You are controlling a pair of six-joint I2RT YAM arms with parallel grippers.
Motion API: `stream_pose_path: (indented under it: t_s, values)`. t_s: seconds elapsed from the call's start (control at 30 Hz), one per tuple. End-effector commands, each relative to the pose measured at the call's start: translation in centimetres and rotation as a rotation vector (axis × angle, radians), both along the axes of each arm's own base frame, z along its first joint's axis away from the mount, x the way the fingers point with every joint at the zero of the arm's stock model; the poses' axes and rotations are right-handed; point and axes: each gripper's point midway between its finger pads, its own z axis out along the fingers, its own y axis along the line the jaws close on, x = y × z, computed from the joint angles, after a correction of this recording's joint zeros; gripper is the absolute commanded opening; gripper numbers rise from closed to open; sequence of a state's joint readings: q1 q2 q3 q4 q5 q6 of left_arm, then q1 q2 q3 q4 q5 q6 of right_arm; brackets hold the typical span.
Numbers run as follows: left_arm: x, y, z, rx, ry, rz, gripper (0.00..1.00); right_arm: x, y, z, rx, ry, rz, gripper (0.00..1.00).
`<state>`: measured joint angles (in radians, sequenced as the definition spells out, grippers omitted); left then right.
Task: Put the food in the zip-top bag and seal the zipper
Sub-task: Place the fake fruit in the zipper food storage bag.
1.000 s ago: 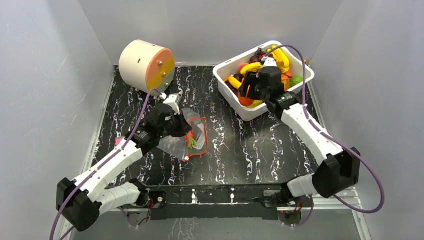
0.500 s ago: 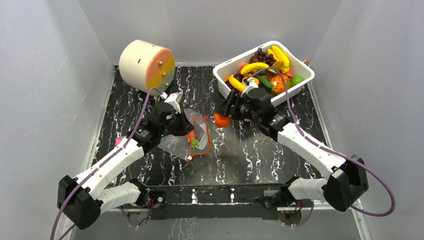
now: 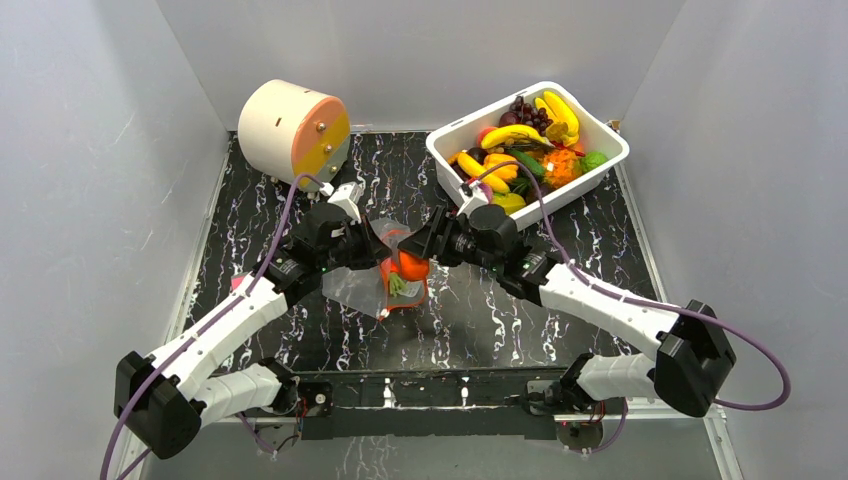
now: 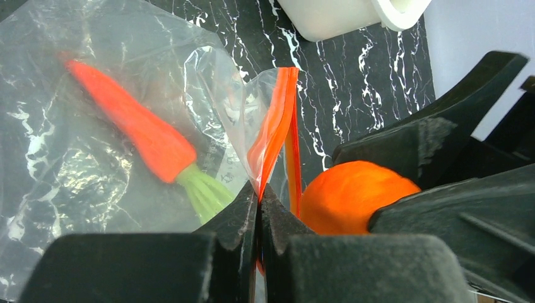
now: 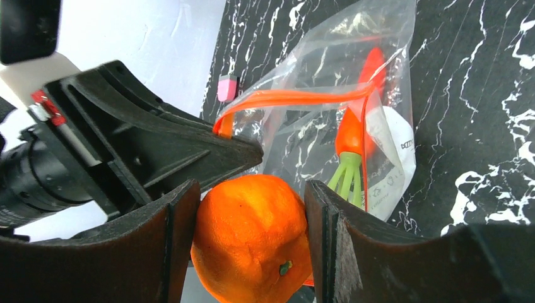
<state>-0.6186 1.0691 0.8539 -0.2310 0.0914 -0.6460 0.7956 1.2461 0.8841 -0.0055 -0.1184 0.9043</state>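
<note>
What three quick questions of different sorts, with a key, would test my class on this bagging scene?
1. True or false: the carrot already lies inside the clear bag.
2. What do the right arm's jaws hold? A) a banana B) an orange C) grapes
3. Fill the gap: the left arm's jaws pinch the bag by its orange-red ____.

Key: 1 true; 2 B; 3 zipper.
</note>
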Motion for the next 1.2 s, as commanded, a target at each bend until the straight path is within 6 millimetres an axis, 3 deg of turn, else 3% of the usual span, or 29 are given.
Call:
stream_pose_path:
  t_s: [0.0,0.13,0.4,0.6,0.9,1.17]
  values:
    - [0.2,-0.9,3.7,-0.087,-0.069,-0.011,0.0,0.2,1.3,1.4,0.095,-0.031,-0.041,0.27]
    - [0.2,-0.7,4.0,-0.094,-0.076,-0.003,0.0,0.1,1.3,0.3,0.121,-0.01,-0.062,0.27]
    - [0.1,-0.6,4.3,-0.12,-0.084,0.015,0.0,0.2,1.5,-0.1,0.133,-0.017,-0.067,0.29]
    - [0.3,-0.5,4.3,-0.129,-0.097,0.027,0.0,-0.4,2.9,-0.8,0.144,0.009,-0.022,0.3]
    - [0.4,-0.3,4.3,-0.129,-0.108,0.039,0.0,-0.6,3.5,-2.1,0.098,0.019,-0.023,0.43]
    - [0.3,-0.1,4.2,-0.13,-0.113,0.046,0.0,-0.8,3.4,-2.6,0.067,0.019,-0.01,0.63]
